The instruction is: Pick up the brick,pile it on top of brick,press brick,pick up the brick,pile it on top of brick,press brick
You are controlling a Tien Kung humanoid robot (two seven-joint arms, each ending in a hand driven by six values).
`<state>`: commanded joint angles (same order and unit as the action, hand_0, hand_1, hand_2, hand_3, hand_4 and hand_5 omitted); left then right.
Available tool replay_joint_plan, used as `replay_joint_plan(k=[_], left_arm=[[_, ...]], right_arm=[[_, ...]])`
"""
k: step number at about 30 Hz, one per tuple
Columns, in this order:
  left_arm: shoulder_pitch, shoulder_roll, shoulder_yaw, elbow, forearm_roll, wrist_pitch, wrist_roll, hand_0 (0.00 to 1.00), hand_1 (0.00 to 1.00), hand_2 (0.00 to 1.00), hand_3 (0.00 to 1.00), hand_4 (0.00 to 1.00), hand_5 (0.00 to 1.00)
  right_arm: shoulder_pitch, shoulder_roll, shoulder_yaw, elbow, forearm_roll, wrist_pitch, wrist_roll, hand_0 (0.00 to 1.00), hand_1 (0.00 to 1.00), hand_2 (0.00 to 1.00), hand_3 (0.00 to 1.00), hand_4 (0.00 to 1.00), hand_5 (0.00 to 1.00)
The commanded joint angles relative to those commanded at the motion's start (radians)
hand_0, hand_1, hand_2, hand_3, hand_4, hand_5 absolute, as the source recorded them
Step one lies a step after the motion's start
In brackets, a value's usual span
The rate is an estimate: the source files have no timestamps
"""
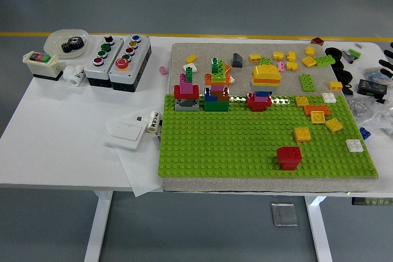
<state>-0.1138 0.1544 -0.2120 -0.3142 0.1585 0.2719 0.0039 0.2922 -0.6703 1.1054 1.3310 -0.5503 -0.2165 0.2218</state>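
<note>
Head view looks down on a white bench (61, 133) carrying a green baseplate (245, 145), the landmark for everything else. On the baseplate, near its front edge and right of centre, sits a red brick (288, 156), standing alone. Just behind it to the right lies a small yellow brick (301, 134), with an orange brick (317, 113) further back. Along the baseplate's rear edge stand three short towers: a red-and-pink one (186, 93) at the left, a taller mixed stack (216, 87) beside it, and a low red-and-blue pile (260, 100) toward the middle. Loose yellow and green pieces are scattered behind the baseplate on the grey mat (202, 50).

Risk, as I judge it: the loose bricks on the baseplate's right side lie close together, so a reach for one could nudge its neighbours — and a brick set down off the studs would not seat when pressed. A heavy press near the rear towers could topple them.

Only black fingertips of the right robot hand (387, 59) show at the frame's right edge, beyond the baseplate's far right corner; they look spread and grasp nothing, well apart from any brick. No left arm is visible.
</note>
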Motion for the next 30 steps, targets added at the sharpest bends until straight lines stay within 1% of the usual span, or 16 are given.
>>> replay_joint_plan(k=[7,14,21,30], left_arm=[[0.002,-0.001,0.013,0.001,-0.021,0.002,-0.012,0.819,0.899,0.921,0.807,0.807,0.796],[0.001,-0.005,-0.003,0.004,0.004,0.003,-0.003,0.821,0.897,0.921,0.807,0.807,0.797],[0.004,-0.008,-0.036,0.015,0.036,-0.002,0.007,0.822,0.897,0.921,0.805,0.806,0.798],[0.011,-0.009,-0.038,0.021,0.027,-0.008,0.010,0.822,0.893,0.914,0.799,0.805,0.800]], right_arm=[[-0.005,-0.007,0.007,0.002,0.001,0.007,-0.007,0.940,0.855,0.880,0.896,0.998,0.998],[-0.011,-0.003,0.003,-0.006,-0.009,0.012,-0.014,0.934,0.853,0.879,0.896,0.998,0.998],[-0.012,-0.007,0.011,-0.005,-0.010,0.012,-0.018,0.929,0.852,0.877,0.893,0.998,0.998],[-0.026,-0.005,0.024,-0.006,-0.007,0.015,-0.020,0.931,0.850,0.875,0.889,0.998,0.998]])
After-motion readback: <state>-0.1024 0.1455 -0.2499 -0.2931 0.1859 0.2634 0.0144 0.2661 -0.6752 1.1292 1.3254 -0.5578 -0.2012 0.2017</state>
